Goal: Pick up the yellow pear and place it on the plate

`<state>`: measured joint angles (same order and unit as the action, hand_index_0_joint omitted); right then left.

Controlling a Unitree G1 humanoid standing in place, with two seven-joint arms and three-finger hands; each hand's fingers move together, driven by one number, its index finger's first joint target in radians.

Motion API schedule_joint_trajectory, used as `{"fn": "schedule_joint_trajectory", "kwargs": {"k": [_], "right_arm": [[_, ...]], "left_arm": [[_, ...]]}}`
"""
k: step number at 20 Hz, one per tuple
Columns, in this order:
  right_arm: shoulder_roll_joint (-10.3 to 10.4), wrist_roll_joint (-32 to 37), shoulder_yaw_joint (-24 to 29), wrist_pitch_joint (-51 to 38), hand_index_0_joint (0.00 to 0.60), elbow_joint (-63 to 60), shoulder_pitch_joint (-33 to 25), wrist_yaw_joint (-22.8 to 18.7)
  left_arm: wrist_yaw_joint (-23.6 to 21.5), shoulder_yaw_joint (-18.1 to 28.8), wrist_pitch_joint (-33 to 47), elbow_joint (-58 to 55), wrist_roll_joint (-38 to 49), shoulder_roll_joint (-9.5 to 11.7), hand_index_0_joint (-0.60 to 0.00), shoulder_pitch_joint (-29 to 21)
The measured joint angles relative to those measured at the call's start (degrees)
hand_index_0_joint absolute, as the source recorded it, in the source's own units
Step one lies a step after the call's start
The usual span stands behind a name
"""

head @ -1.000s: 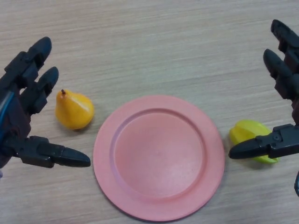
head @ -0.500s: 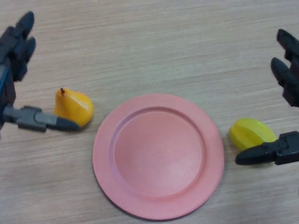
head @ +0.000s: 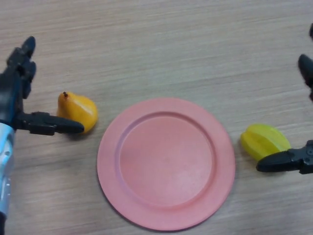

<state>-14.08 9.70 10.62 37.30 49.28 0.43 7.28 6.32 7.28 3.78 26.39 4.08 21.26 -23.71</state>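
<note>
A yellow pear (head: 79, 108) with a small dark stem lies on the wooden table, just left of the pink plate (head: 166, 161). My left hand (head: 15, 93) is at the left edge, open, its fingers pointing up and away. Its thumb (head: 54, 125) reaches rightward along the pear's near side, touching or nearly touching it. My right hand (head: 293, 160) shows only at the right edge, open, with its thumb stretched out just below a yellow-green star fruit.
The yellow-green star fruit (head: 263, 139) lies right of the plate, close to its rim. Bare wooden table surrounds the objects, with wide room at the back.
My left hand has moved left and down and now reaches its thumb along the pear's near side. My right hand has drawn back toward the right edge. Pear, plate and star fruit stayed put.
</note>
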Motion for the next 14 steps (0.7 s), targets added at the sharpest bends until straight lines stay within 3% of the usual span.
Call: {"fn": "schedule_joint_trajectory", "kwargs": {"k": [5, 11, 14], "right_arm": [[0.39, -0.25, -0.01, 0.08, 0.0, 0.42, 1.47, 0.01], [0.42, -0.52, 0.9, 0.1, 0.0, 1.83, 1.17, -0.07], [0.39, -1.49, 1.13, 0.1, 0.0, 1.9, 0.99, -1.37]], "left_arm": [[-0.56, -2.44, 9.11, 13.71, -1.49, -2.16, 0.0, -4.03], [-0.65, -3.94, 15.9, 25.63, -5.87, -2.34, 0.0, -8.08], [-2.86, -3.97, 19.49, 30.81, -8.07, -2.35, 0.0, -10.28]]}}
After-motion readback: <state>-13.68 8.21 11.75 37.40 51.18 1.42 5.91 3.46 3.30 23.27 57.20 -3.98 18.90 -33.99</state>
